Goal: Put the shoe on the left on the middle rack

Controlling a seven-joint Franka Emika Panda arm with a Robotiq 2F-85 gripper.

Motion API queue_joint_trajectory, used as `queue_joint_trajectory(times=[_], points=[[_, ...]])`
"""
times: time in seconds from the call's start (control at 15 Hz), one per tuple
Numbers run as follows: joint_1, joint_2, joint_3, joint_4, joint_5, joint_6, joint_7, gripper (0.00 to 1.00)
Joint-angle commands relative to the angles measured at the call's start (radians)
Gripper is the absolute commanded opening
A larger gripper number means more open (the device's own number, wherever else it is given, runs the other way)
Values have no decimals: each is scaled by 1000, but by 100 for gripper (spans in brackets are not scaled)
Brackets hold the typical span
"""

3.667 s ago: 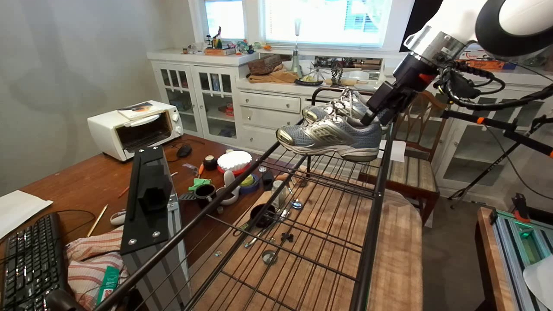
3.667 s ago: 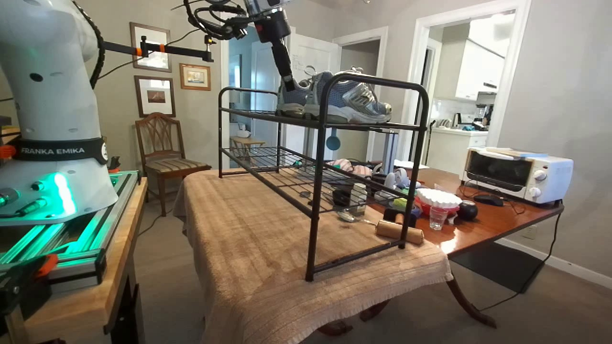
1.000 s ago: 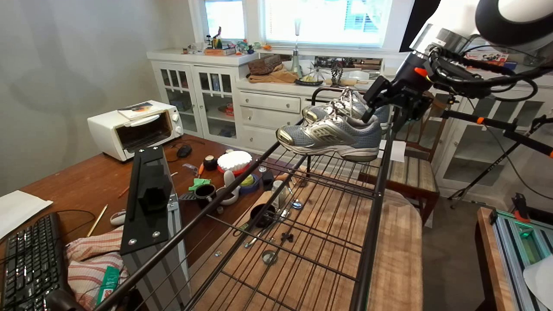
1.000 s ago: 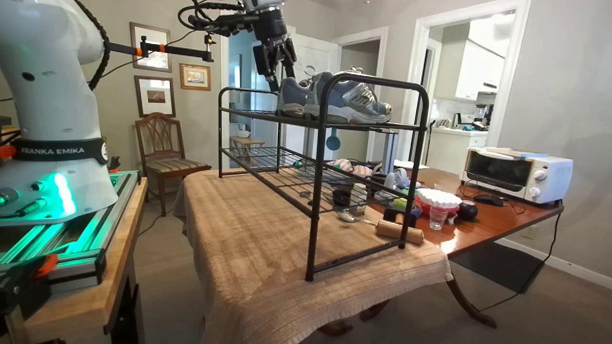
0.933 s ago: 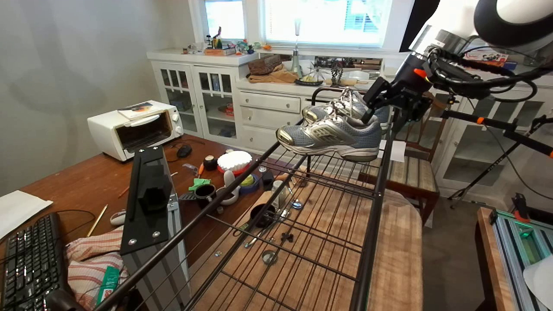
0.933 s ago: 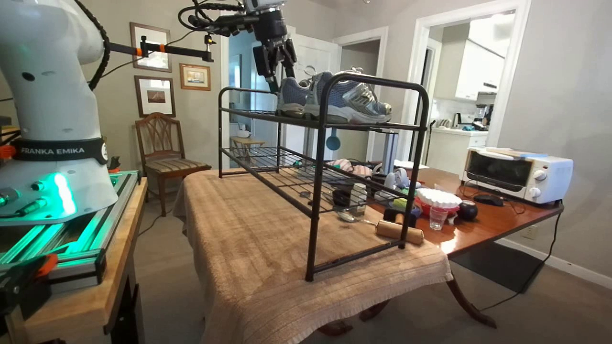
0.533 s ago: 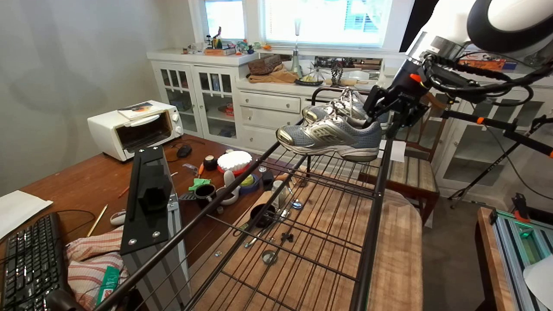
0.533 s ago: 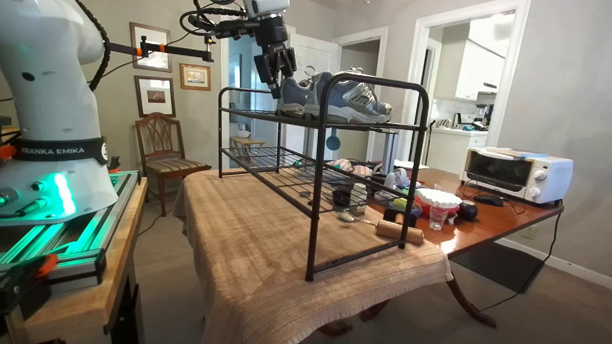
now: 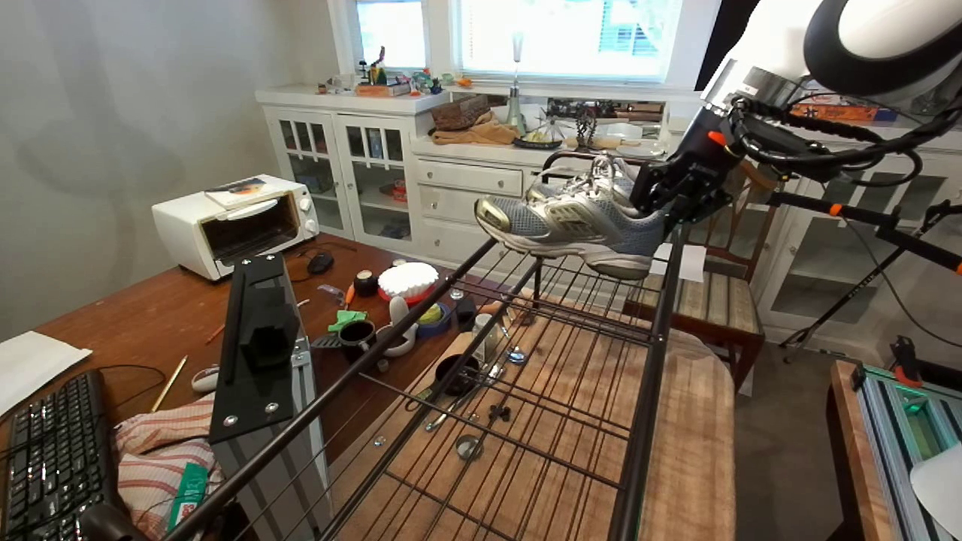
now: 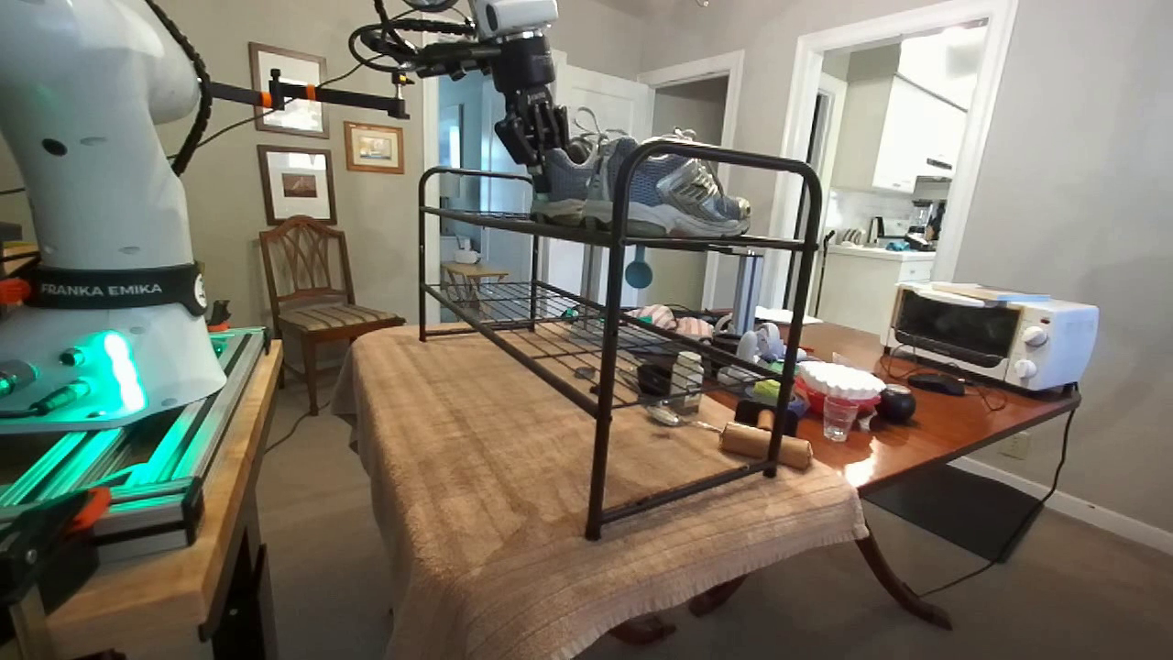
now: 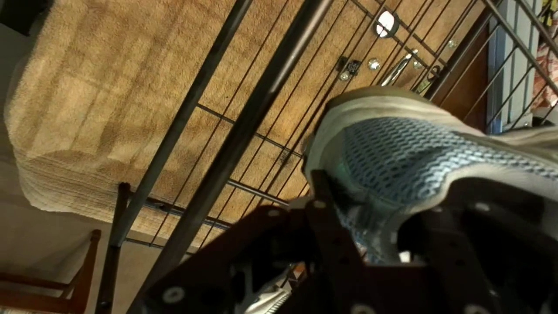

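The left shoe [image 9: 567,223], a grey-silver sneaker, is on the rack's top tier [image 9: 642,421]. Its toe is raised and its heel low; whether the heel touches the wires I cannot tell. At the heel, my gripper [image 10: 552,170] is shut on the shoe's back wall, one finger inside the opening and one outside. The wrist view shows the mesh heel [image 11: 392,152] between the dark fingers [image 11: 324,192]. Beside it stands the matching sneaker [image 10: 683,191], partly hidden in an exterior view. The middle rack [image 10: 513,349] is the bare wire tier below.
A tall end hoop [image 10: 724,158] rises beside the shoes. Under the rack are a towel [image 10: 476,431], a rolling pin [image 10: 765,446] and small utensils. A metal post [image 9: 259,361] stands close to the rack; a toaster oven [image 9: 240,225] is farther off.
My gripper turned, came down over the heel and closed on it. The left shoe has shifted slightly and its toe has tipped up. The matching sneaker has not moved.
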Motion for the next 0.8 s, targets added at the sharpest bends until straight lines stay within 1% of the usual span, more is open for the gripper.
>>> queue_joint_trajectory(times=[0.0, 0.13, 0.27, 0.6, 0.67, 0.73], points=[[0, -7, -4, -2, 0, 4, 0, 5], [-1, -19, -2, -9, -8, -1, -5, 1], [3, -49, 2, -23, -13, -8, -9, 3], [24, -129, 32, -66, -25, -38, -29, 3], [33, -118, 32, -33, -24, -58, -42, 3], [43, -136, 38, -37, -27, -70, -56, 3]])
